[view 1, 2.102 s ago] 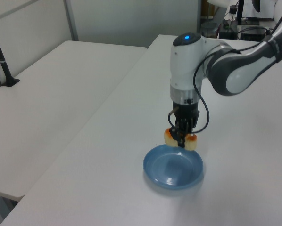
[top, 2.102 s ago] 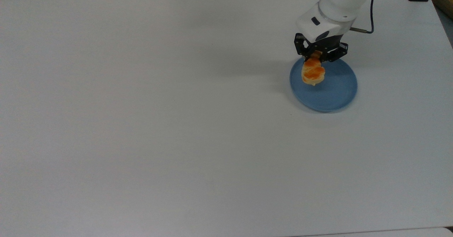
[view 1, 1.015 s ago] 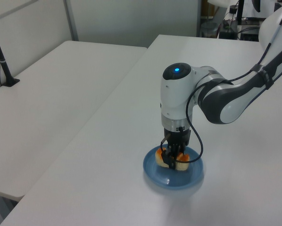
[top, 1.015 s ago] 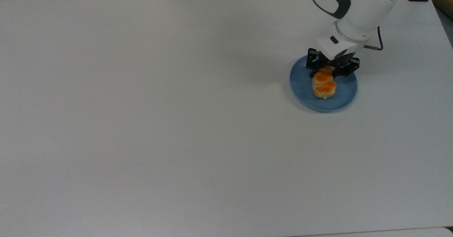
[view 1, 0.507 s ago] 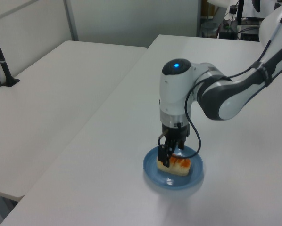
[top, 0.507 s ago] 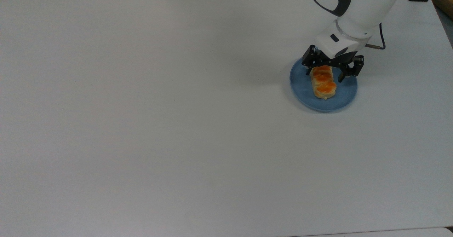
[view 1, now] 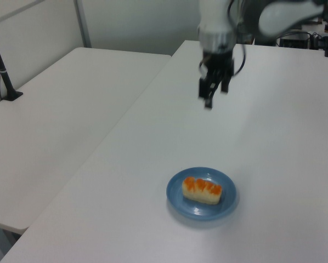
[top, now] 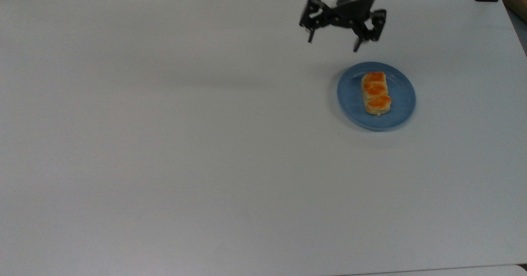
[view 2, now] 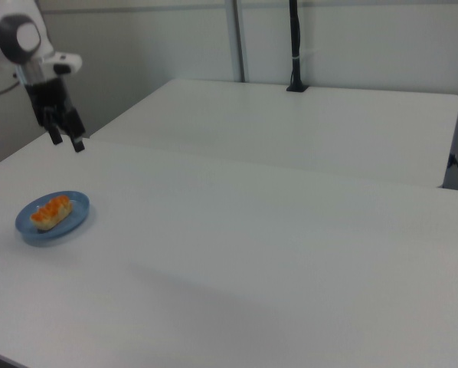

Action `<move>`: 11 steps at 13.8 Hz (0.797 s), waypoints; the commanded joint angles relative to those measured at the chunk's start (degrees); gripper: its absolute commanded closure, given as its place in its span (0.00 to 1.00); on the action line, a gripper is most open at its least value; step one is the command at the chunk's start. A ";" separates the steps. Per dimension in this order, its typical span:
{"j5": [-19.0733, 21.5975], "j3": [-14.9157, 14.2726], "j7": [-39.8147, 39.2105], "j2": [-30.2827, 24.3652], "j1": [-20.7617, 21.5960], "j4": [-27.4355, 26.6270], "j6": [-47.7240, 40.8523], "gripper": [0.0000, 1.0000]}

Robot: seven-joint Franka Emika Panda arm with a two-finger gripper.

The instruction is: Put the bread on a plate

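Note:
The bread (top: 375, 92) (view 1: 202, 190) (view 2: 51, 211), a pale roll with orange-brown glazed bumps, lies flat on the round light-blue plate (top: 398, 111) (view 1: 225, 205) (view 2: 28, 227). My gripper (top: 334, 42) (view 1: 216, 97) (view 2: 66, 140) hangs open and empty high above the white table, well clear of the plate. In the top view it sits up and to the left of the plate; in the right view it hovers above and slightly right of it.
The white table (top: 185, 144) is wide and bare around the plate. A second white table (view 1: 54, 109) (view 2: 305, 123) stands alongside, with a black pole (view 1: 0, 68) (view 2: 294, 46) clamped at its far side.
My gripper opened and let the bread go onto the plate, then rose and drew away from it toward the top view's upper left. The bread now lies flat.

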 commanded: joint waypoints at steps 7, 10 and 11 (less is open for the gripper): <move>8.84 -20.34 -32.16 -18.39 -9.96 -3.94 -11.72 0.00; 8.14 -20.51 -37.11 -18.21 -12.26 -7.63 -2.77 0.00; 8.05 -20.51 -37.72 -17.69 -12.79 -9.03 -0.40 0.00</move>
